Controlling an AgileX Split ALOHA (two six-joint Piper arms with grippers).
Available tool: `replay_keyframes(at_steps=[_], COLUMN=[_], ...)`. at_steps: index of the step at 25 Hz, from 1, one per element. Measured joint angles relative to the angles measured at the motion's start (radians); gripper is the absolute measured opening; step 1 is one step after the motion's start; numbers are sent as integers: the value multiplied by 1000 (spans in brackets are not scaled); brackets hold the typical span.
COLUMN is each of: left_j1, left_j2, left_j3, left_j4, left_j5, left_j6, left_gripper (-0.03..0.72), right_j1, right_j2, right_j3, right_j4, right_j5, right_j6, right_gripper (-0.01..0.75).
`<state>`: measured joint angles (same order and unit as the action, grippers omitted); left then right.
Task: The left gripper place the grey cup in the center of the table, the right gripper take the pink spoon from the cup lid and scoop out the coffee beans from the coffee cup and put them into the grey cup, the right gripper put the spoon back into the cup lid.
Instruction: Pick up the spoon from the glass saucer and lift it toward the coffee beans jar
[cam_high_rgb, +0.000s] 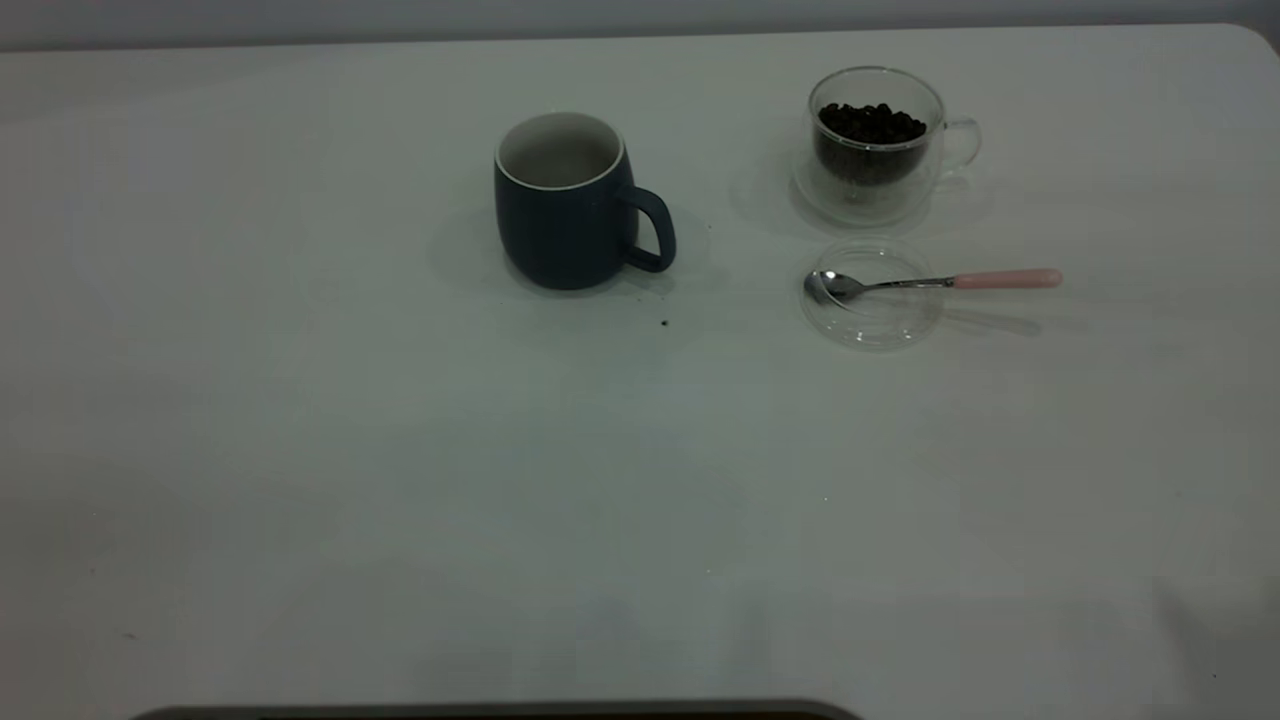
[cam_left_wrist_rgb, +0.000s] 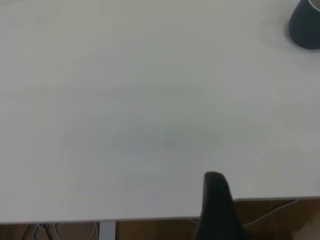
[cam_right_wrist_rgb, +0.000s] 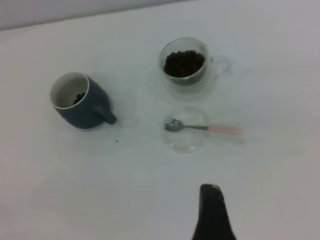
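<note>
Dark blue-grey ceramic mug (cam_high_rgb: 565, 205) stands mid tabletop (cam_high_rgb: 300, 450); pink-handled metal spoon (cam_high_rgb: 930, 283) rests on clear glass lid (cam_high_rgb: 872, 297), near glass cup (cam_high_rgb: 875, 140) w/ beans (cam_high_rgb: 870, 122). Both jaws: I cannot tell their state. Risk: spoon rolls off lid. Only right wrist view shows beans (cam_right_wrist_rgb: 79, 97) inside mug.

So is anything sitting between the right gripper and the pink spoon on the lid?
Nothing visible. In the right wrist view only bare table lies between the right gripper and the pink spoon resting on the cup lid.
</note>
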<state>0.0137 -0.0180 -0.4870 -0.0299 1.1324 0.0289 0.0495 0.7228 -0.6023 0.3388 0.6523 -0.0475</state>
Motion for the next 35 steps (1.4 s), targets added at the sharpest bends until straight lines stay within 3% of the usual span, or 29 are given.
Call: replay_keyframes(at_steps=[9,14,18,22,35], left_j1=[0,0,0,0,0], left_j2=[0,0,0,0,0], left_j3=[0,0,0,0,0], left_j4=[0,0,0,0,0], left_j5=[0,1,1,1,1], left_j6=[-3,-3,-2,-2,-2], left_gripper=[567,567,567,567,567], right_j1=[-3,-98,-182,-220,-224], right_j2=[672,915,1038,1150,1466], right_j3=[-211,-249,-251,-256,-264], right_j4=[243,467,659,837,1309], right_j5=[-61,-40,-23,-23,-39], right_j6=[-179,-411,-639,-823,-1251], right_gripper=[601,601,601,601,601])
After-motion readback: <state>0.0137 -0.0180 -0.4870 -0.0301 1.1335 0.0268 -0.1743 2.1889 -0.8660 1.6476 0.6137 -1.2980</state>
